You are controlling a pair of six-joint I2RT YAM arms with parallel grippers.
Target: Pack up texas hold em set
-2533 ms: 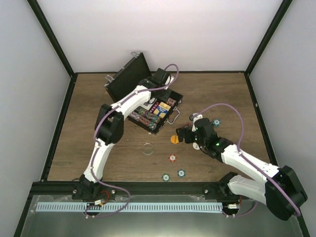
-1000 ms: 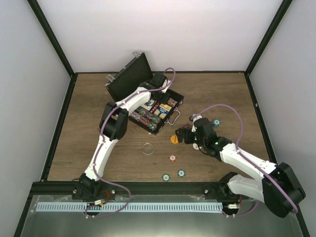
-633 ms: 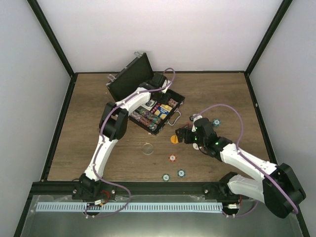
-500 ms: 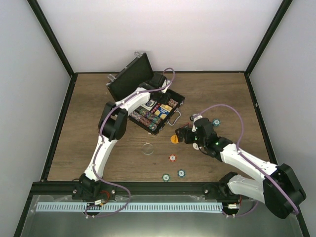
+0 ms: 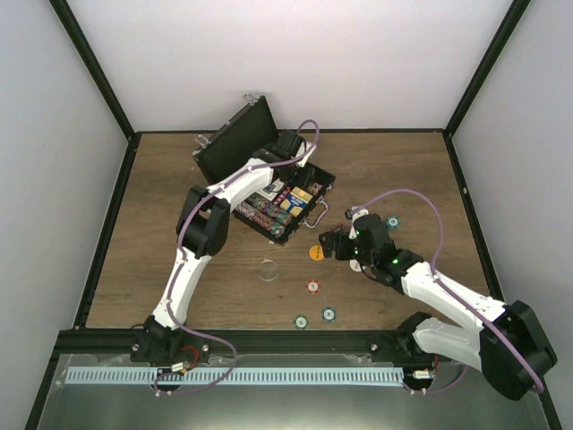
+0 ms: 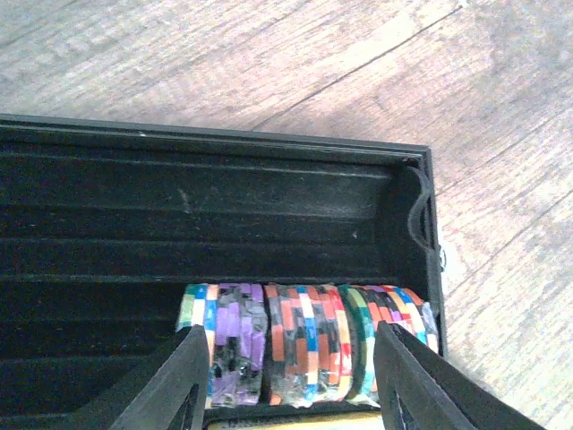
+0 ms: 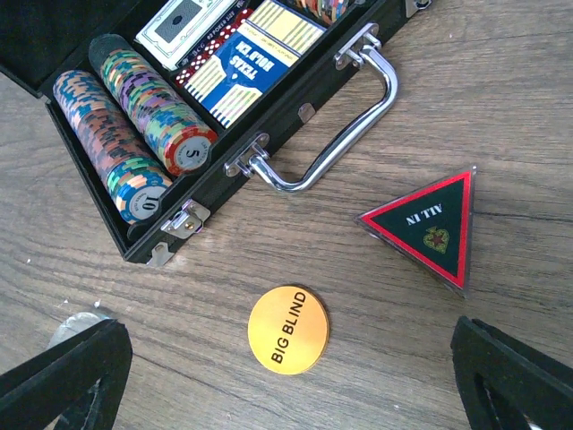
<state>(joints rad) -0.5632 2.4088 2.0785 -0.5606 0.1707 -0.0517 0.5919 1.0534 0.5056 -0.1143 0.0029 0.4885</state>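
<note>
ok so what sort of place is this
Probably a robot lab test cell, not a home: plain white walls with black frame posts box in a wood-grain table, and the left arm and right arm are bolted at its near edge.

Black briefcase [image 7: 85,27], multicoloured striped chips [image 7: 148,112], orange button [image 7: 288,329], red-edged triangular marker [image 7: 428,224].

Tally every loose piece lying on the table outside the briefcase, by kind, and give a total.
Poker chips: 4
Round buttons, one orange, one white and one clear: 3
Triangular marker: 1
Total: 8
</note>
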